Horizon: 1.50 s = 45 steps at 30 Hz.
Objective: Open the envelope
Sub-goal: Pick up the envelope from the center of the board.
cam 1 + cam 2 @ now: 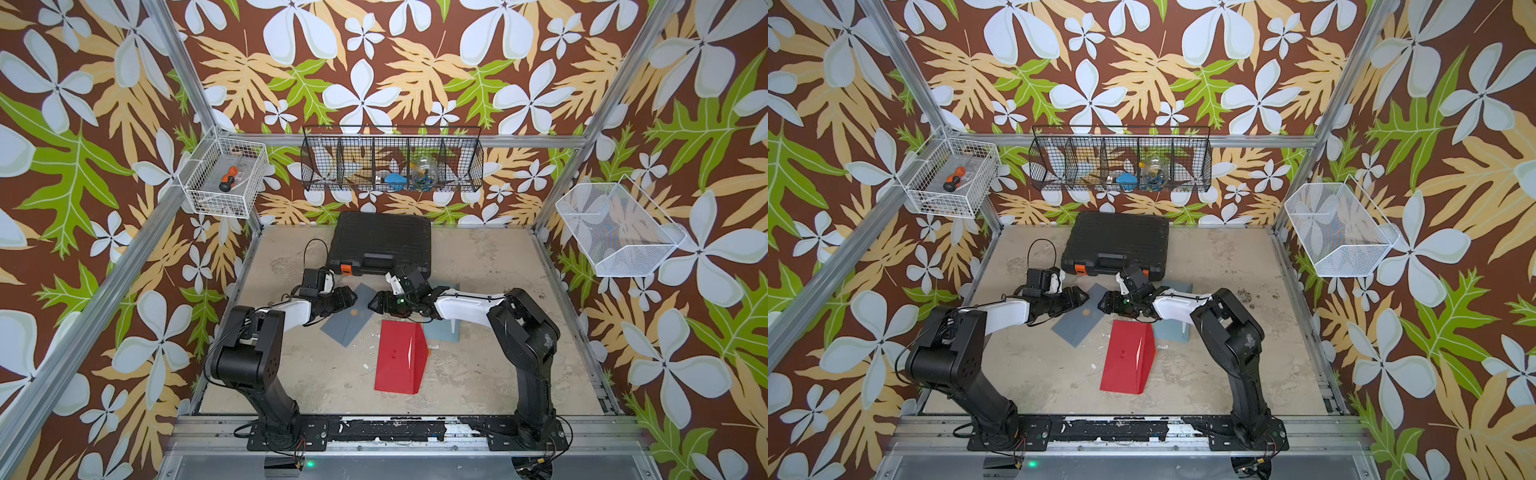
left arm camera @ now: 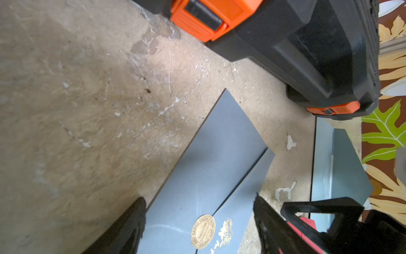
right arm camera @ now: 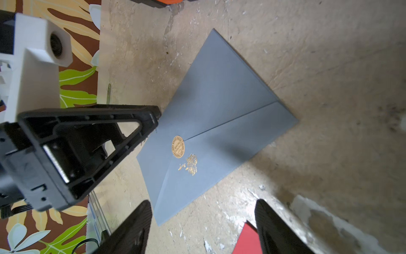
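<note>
The envelope (image 1: 347, 322) lies flat on the worktop (image 1: 478, 357), sticker (image 3: 178, 146) side up. The left gripper (image 1: 353, 297) and right gripper (image 1: 371, 306) hang wide and empty by it, likely ready to lift the flap.

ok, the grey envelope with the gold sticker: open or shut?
Shut. The envelope lies flat, and the sticker sits whole across its closing seam.

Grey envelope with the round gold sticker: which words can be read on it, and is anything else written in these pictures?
"JUST BAKED FRESH": rim of the gold sticker on the grey envelope.
"Special": sticker's middle; its remaining words are too blurred.
The gold print beside it: unreadable.
Nothing else legible.
</note>
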### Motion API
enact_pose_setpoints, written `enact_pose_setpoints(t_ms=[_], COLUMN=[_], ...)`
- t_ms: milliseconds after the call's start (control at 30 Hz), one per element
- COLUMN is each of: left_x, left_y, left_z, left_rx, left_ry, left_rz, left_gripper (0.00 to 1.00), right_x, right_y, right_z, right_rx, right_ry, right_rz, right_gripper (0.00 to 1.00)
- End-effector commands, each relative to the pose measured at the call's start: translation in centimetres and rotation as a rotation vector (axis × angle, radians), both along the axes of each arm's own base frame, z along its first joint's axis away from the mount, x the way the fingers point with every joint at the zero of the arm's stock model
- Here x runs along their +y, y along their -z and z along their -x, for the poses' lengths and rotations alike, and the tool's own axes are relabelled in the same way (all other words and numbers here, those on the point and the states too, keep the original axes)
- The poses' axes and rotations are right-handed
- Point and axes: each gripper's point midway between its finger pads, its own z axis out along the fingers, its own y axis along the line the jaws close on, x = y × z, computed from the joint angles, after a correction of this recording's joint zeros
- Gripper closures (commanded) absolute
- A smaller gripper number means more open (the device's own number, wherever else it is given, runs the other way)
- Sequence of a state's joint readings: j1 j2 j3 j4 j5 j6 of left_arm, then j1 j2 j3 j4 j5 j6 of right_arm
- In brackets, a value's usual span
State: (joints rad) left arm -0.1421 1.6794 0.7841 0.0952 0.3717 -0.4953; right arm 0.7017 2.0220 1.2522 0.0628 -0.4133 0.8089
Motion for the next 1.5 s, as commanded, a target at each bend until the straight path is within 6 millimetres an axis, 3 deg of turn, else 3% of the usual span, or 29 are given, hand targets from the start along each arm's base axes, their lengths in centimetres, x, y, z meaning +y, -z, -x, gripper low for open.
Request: enact_pose_setpoints(t_ms=[0,333,567,833,1000,1267,1467], left_x=[0.2,1.3,1.1,1.4,2.5,4.5,3.6], left_y=[0.4,0.9,-0.2,0.7,-1.2,-5.1,-5.2], left_z=[1.1,6.1,8.8,12.1,10.9,5.7,2.7], left_rx=[0.027,0.032,-0.005,0.005,-0.043,-0.144,-0.126], left_ry=[-0.022,-0.122,-0.152,-0.2,-0.252,-0.314,-0.263], left_rz=[0.012,0.064,0.163,0.204,0.142,0.009,0.038], left_gripper=[0.21,0.21,0.21,0.21,0.2,0.17,0.18], right_x=[-0.1,0.2,1.2,2.8,2.9,1.4,1.1], right_y=[0.7,3.2,3.9,4.8,5.0,2.5,1.9], right_z=[-0.3,-0.5,0.5,2.1,2.0,-1.8,-2.3], right_rx=[-0.002,0.024,0.051,0.073,0.048,-0.041,-0.031], right_ry=[0.003,-0.027,-0.1,-0.186,-0.193,-0.088,-0.038], right_rz=[0.028,0.069,0.025,0.016,0.059,0.099,0.063], right_gripper=[0.24,0.23,0.23,0.25,0.26,0.24,0.23])
